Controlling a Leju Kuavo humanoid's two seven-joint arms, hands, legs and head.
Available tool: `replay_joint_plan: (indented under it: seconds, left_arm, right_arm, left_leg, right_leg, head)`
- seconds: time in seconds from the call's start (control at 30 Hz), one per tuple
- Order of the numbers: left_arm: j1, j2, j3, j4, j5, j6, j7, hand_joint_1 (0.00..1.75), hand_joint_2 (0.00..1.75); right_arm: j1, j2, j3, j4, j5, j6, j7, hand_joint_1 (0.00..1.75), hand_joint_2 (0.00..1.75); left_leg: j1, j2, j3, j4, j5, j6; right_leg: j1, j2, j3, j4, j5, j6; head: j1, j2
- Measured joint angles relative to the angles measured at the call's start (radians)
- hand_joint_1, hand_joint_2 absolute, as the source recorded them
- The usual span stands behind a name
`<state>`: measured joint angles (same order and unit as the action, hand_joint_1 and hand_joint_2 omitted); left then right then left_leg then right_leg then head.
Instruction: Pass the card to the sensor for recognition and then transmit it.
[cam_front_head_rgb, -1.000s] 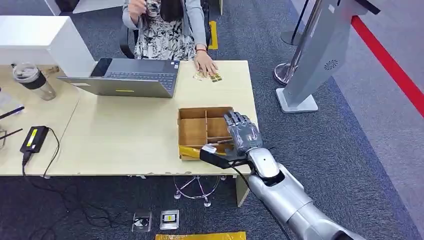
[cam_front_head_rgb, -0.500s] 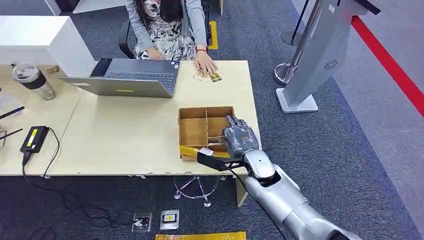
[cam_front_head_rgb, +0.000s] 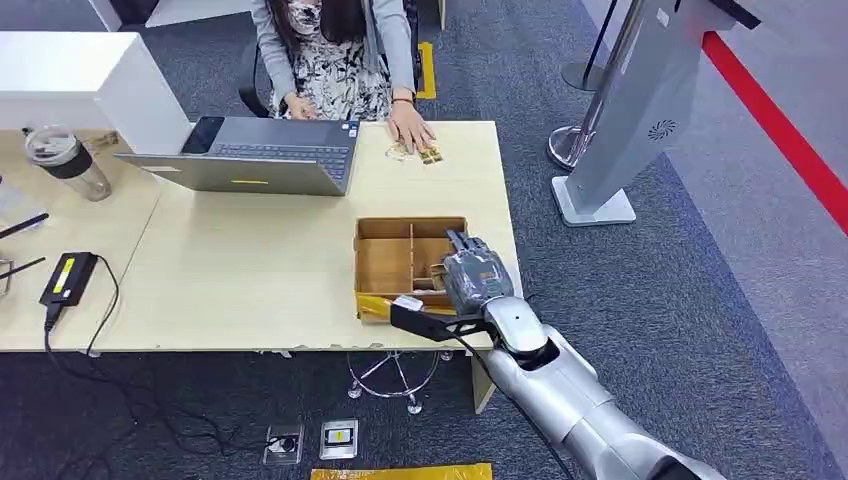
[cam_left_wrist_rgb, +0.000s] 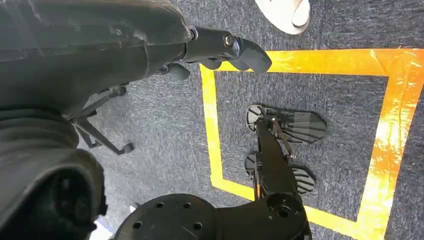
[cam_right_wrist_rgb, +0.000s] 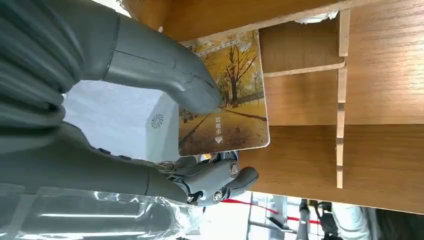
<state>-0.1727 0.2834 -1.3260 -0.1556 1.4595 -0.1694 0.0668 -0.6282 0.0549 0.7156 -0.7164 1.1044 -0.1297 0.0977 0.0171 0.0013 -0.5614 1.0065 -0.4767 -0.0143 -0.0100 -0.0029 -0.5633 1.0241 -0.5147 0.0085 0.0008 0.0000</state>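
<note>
We lose one corner of the card (cam_right_wrist_rgb: 225, 95) under the right hand's (cam_right_wrist_rgb: 125, 100) thumb; its small print blurs; the person (cam_front_head_rgb: 335, 55) is cropped above.

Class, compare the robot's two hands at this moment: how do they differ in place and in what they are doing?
The right hand is at the wooden divided box on the table; the left hand hangs over the carpet. The right hand pinches a card under its thumb; the left hand holds nothing, fingers curled. Both have grey and dark fingers.
</note>
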Motion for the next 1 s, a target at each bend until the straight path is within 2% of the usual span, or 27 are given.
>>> replay_joint_plan:
  seconds: [1.0]
  left_arm:
    - [0.000,0.000,0.000,0.000,0.000,-0.001,-0.009,0.00,0.00]
  right_arm:
    - [-0.019,0.018,0.001,0.000,-0.008,0.010,0.002,1.75,1.75]
  left_leg:
    - [0.000,0.000,0.000,0.000,0.000,0.000]
  right_leg:
    - [0.000,0.000,0.000,0.000,0.000,0.000]
  head:
    - [0.000,0.000]
